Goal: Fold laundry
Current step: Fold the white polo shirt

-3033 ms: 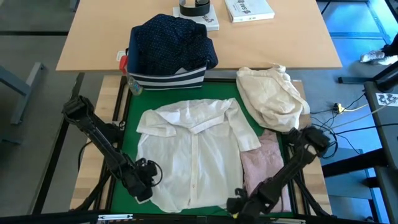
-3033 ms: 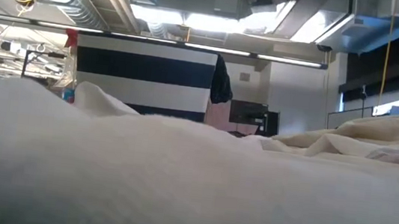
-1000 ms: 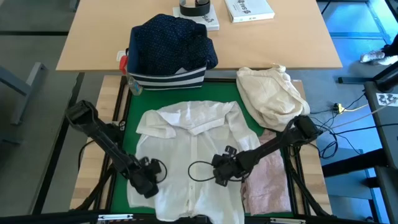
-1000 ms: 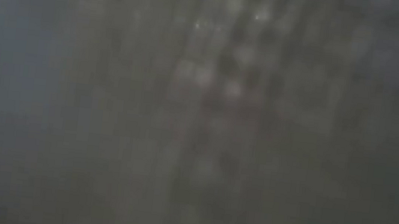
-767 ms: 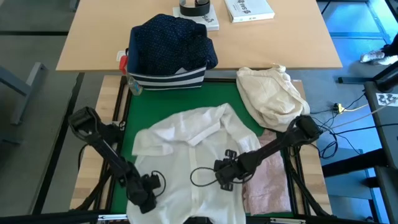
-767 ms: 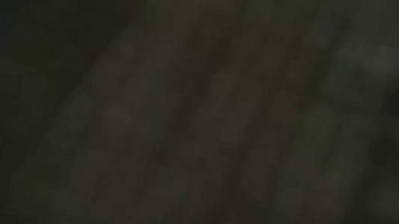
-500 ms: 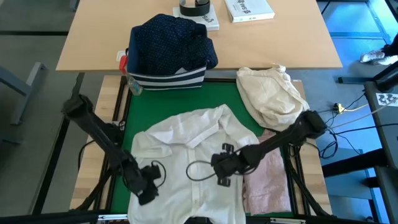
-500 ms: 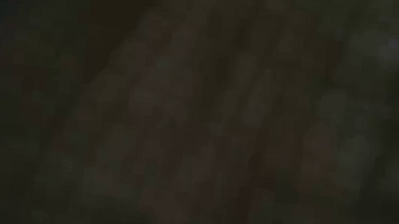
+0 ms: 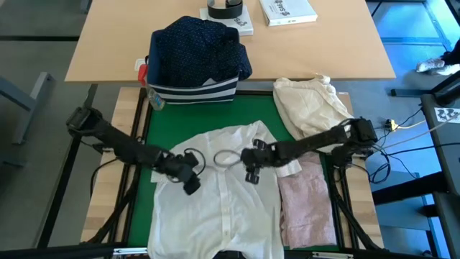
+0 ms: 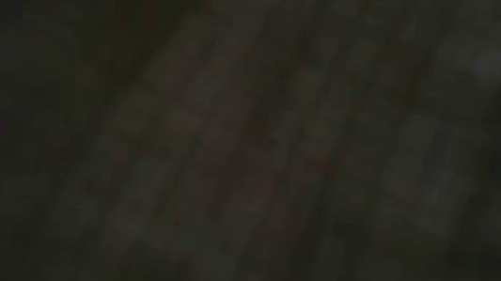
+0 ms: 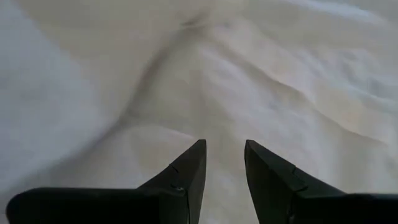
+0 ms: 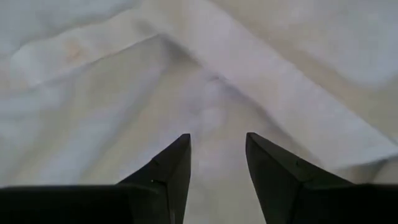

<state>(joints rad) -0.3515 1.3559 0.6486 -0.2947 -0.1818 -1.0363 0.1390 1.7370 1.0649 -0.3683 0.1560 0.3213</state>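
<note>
Both tools have moved up onto shirt (image 9: 215, 194) chest: left tool (image 9: 191, 185), right tool (image 9: 249, 175), fingers parted, gripping nothing. Step: flattening. Next: grasp a sleeve.

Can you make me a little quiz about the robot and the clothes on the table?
1. True or false: both pincers are over the white shirt.
2. What lies just right of the white shirt? A) pale pink top B) grey jeans C) a towel
3. Fill in: the navy dotted shirt sits on top of the striped ____.

Key: 1. True: the left pincer and right pincer both stand apart-fingered over it. 2. A. 3. bin.
</note>
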